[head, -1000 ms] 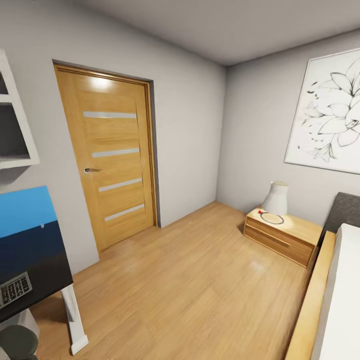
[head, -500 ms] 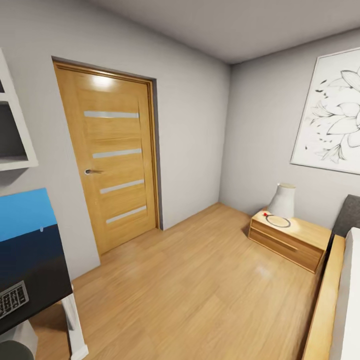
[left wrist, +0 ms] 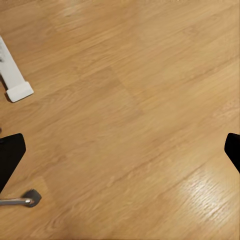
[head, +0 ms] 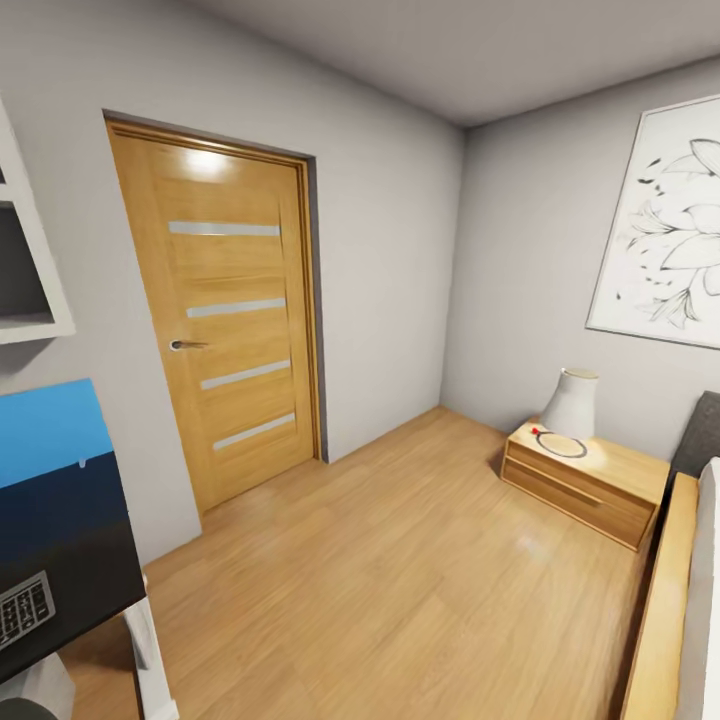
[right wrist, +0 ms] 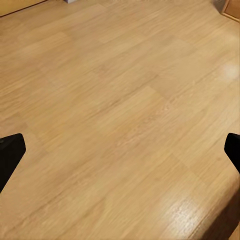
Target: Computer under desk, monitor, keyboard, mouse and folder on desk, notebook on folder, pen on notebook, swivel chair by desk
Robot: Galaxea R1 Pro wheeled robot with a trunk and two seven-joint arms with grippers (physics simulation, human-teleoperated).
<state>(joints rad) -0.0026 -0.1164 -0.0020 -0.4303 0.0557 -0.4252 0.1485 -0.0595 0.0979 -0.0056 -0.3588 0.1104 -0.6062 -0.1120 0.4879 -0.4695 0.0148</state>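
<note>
Bedroom corner seen from the head view: wooden door point(head: 235, 310) with 4 pale strips shut in the grey wall, bare wood floor point(head: 400, 570) ahead. At far left, corner of the glossy black desk point(head: 70, 560), white leg point(head: 150, 655) below it, with the edge of the keyboard point(head: 22, 608) lying on top by the frame's border and a blue panel upright behind it. At right, low light-wood nightstand point(head: 585, 480) carrying a white lamp point(head: 572, 403), beside the bed frame point(head: 665, 610); flower picture point(head: 665, 235) on the wall above. Left gripper point(left wrist: 120, 150) jaws spread wide over floor, near the desk's white foot point(left wrist: 15, 82) and a chrome chair castor arm point(left wrist: 22, 200). Right gripper point(right wrist: 120, 150) jaws likewise wide apart, holding nothing.
</note>
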